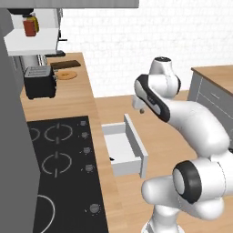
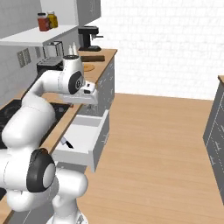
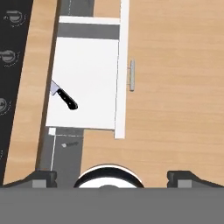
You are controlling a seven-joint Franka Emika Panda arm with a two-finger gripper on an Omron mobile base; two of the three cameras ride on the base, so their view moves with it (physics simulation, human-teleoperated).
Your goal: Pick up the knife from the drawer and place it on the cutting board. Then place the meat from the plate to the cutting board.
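Observation:
The drawer (image 3: 87, 65) stands pulled out from under the counter. The knife (image 3: 65, 98) lies at its left edge, black handle toward the middle, the tip of the silver blade under the counter lip. It shows as a small dark mark in the left base view (image 2: 66, 142). My gripper (image 3: 113, 177) hangs open well above the drawer, fingertips (image 3: 43, 177) wide apart with nothing between them; the hand (image 2: 89, 98) sits over the drawer's front end. The dark cutting board (image 1: 65, 64) and round plate (image 1: 67, 75) lie far back on the counter. The meat is too small to make out.
A black toaster (image 1: 40, 82) stands in front of the plate, and a cooktop (image 1: 54, 159) with knobs fills the near counter. A coffee machine (image 2: 89, 37) sits behind the board, under a shelf with jars (image 2: 46, 21). Another cabinet (image 1: 214, 86) stands across the wooden floor.

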